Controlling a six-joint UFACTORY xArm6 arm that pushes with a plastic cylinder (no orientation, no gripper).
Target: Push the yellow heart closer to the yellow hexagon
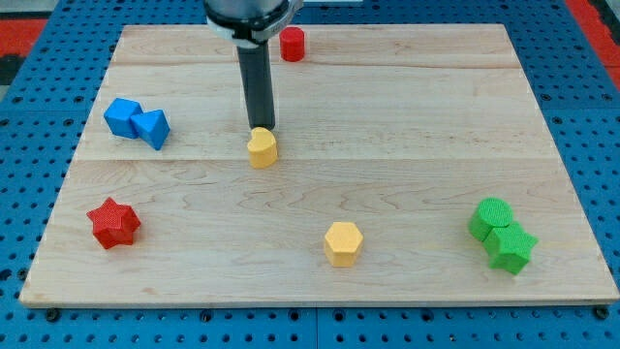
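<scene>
The yellow heart (pixel 262 148) lies left of the board's middle. The yellow hexagon (pixel 343 242) lies below it and to its right, near the view's bottom, well apart from it. My tip (pixel 263 129) is at the heart's top edge, touching it or nearly so, on the side away from the hexagon. The dark rod rises from there toward the view's top.
A red cylinder (pixel 293 44) stands near the top edge. Two blue blocks (pixel 137 122) sit together at the left. A red star (pixel 113 223) lies at the lower left. Two green blocks (pixel 502 234) sit together at the lower right. The wooden board (pixel 436 126) ends on a blue pegboard.
</scene>
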